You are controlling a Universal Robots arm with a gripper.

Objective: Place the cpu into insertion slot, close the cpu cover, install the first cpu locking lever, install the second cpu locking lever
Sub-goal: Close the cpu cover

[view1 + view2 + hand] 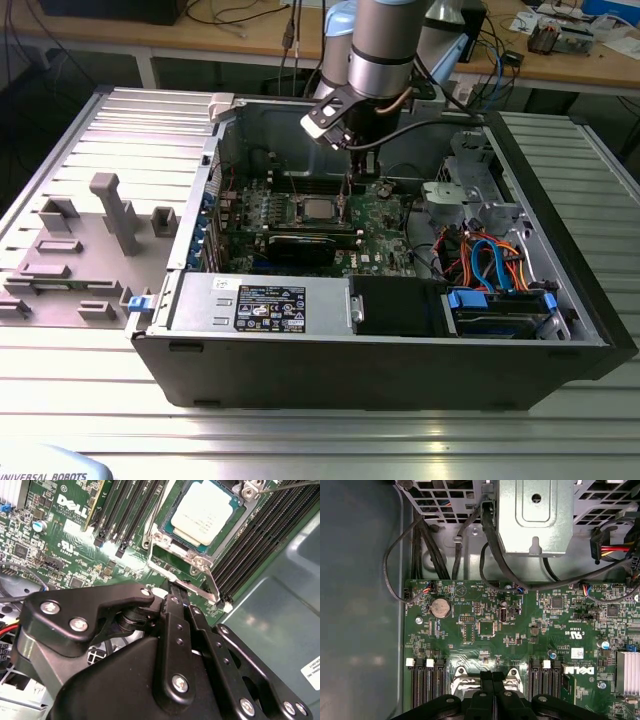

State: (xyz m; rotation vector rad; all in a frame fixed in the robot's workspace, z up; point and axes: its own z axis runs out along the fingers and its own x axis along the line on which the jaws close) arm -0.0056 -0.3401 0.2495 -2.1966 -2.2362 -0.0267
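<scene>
gripper [176,591], jaws closed (nothing visibly held), beside cpu [205,512] in insertion slot [161,539].

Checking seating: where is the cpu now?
In the second wrist view, the cpu sits in the insertion slot, between black memory slots, just beyond the gripper.

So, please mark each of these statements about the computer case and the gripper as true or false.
1. The cpu lies in the insertion slot, silvery face up. True.
2. The gripper holds the cpu. False: the cpu lies in the slot, beyond the gripper's tip.
3. A round coin battery sits on the green board. True.
4. The gripper hangs outside the computer case. False: it is down inside the open case, over the green board.
</scene>
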